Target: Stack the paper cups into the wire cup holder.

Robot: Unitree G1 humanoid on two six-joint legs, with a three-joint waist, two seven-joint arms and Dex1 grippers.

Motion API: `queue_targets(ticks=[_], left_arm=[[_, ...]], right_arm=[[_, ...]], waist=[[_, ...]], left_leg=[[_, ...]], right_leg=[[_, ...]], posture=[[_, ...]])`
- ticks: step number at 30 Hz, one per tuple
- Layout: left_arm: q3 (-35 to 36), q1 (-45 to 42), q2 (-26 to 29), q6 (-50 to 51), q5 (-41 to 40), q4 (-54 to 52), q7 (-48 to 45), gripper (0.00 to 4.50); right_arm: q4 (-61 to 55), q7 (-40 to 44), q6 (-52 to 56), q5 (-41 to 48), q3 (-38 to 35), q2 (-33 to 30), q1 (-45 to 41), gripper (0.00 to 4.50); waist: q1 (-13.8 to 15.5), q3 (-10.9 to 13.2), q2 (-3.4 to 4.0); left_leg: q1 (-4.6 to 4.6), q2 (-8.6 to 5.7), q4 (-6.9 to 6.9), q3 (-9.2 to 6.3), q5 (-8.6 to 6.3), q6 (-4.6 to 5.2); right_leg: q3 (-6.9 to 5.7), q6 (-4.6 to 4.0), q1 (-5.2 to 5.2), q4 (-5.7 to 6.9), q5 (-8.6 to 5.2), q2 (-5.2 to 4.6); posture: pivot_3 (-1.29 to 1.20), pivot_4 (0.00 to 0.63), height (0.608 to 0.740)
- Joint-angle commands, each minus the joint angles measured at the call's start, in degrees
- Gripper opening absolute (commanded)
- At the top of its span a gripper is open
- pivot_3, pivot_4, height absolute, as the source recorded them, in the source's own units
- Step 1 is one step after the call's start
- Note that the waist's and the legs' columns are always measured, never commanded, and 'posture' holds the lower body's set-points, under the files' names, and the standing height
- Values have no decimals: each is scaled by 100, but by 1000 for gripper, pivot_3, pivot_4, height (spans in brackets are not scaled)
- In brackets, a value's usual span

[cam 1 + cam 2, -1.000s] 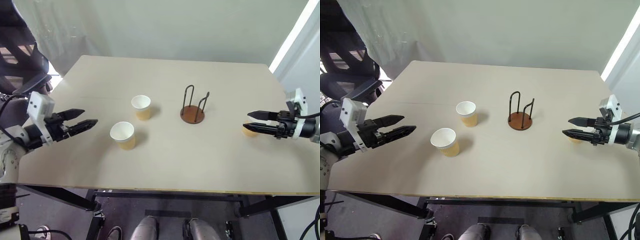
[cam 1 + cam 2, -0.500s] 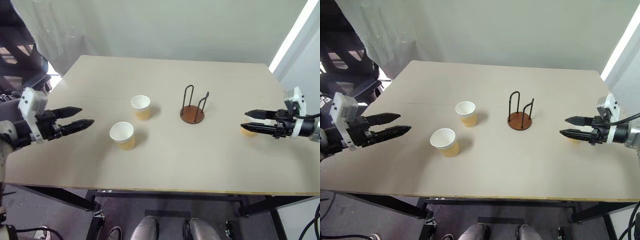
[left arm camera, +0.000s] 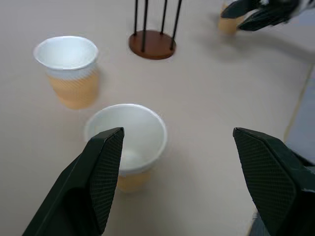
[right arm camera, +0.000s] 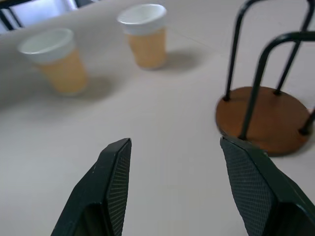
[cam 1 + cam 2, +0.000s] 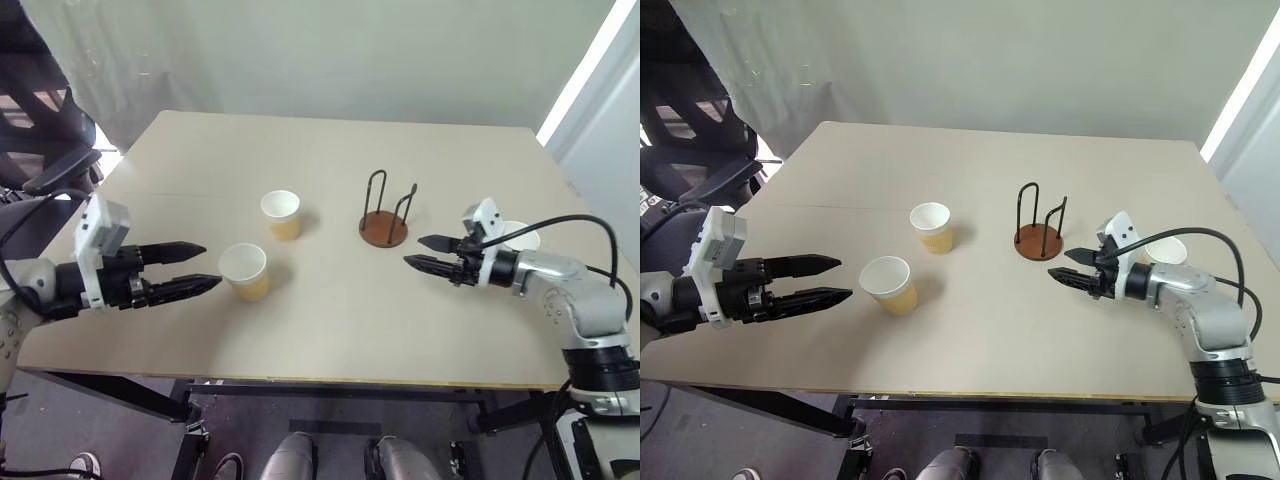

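Three tan paper cups stand upright on the table. The nearest cup (image 5: 245, 271) is just right of my left gripper (image 5: 208, 266), which is open and empty, its fingertips short of the cup. A second cup (image 5: 281, 214) stands behind it. The wire cup holder (image 5: 386, 226), empty, is mid-table. My right gripper (image 5: 414, 251) hangs open and empty just right of and in front of the holder. The third cup (image 5: 519, 238) stands behind my right forearm. The left wrist view frames the nearest cup (image 3: 126, 141) between my fingers (image 3: 101, 172). In the right wrist view the holder base (image 4: 265, 119) lies ahead.
The beige table (image 5: 330, 330) has its front edge close below both arms. A black office chair (image 5: 45, 115) stands off the table's far left corner. A pale wall runs behind the table.
My right gripper has swung left, away from the third cup and toward the holder, leaving that cup standing. My left gripper has moved right, closer to the nearest cup. Neither opening has changed.
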Motion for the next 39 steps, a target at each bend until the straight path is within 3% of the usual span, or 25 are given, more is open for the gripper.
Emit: queue_targets(ticks=[1, 11, 23, 39], left_arm=[[327, 32, -116, -63, -186, -418, 150, 3771], [541, 165, -663, -447, -117, -840, 756, 3771], [825, 451, -651, -415, -224, -1041, 963, 3771], [835, 601, -673, -733, -60, -939, 932, 3771]], right_arm=[[235, -747, -160, -325, 27, 406, -417, 2931], [1251, -1880, -633, -929, 145, 1535, -1445, 2931], [1004, -1606, -581, -1045, 317, 1449, -1163, 2931], [2223, -2432, -1349, -1715, 420, 2170, -1652, 2931]], waist=[[-5, 0, 0], [-20, 0, 1], [8, 0, 0], [-7, 0, 1]], left_leg=[[1, 0, 1, 0, -10, -18], [3, 13, -12, -1, -4, -57], [-3, 23, -14, -1, -36, -104], [3, 110, -14, -2, -28, -141]], right_leg=[[1, 0, -2, 4, 0, 0], [-4, -18, -37, 57, 3, 5], [-8, -16, -40, 52, 3, 14], [-8, -79, -53, 52, 23, 99]], posture=[[0, 150, 740], [0, 150, 740], [0, 150, 740], [0, 150, 740]])
